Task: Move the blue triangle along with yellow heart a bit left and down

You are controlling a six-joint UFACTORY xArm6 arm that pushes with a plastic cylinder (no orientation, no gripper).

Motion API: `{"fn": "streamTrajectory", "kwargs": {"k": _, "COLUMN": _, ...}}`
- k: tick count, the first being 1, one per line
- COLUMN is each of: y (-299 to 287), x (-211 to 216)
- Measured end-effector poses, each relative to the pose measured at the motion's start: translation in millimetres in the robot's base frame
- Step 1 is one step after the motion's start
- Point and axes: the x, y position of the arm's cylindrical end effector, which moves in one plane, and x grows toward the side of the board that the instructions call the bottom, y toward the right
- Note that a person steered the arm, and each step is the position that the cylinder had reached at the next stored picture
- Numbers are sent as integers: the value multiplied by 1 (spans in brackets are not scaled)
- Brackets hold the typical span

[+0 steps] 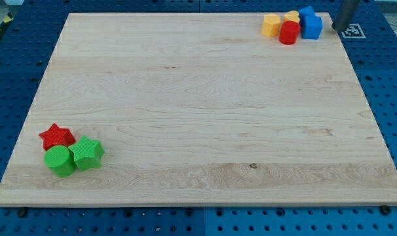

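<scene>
Two task blocks, the blue triangle (310, 22) and yellow heart (291, 16), sat just left of my tip (336, 28), a bare rod touching neither.

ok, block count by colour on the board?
Red: 2, star and cylinder
Green: 2, cylinder and star
Yellow: 2, hexagon and heart
Blue: 2, triangle and cube
Total: 8
My tip sits just right of the blue triangle.
</scene>
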Motion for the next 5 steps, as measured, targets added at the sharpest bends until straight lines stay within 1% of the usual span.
{"fn": "streamTrajectory", "kwargs": {"k": 2, "y": -17, "x": -30}}
{"fn": "streamTrajectory", "kwargs": {"k": 3, "y": -43, "x": -47}}
{"fn": "streamTrajectory", "kwargs": {"k": 5, "y": -65, "x": -48}}
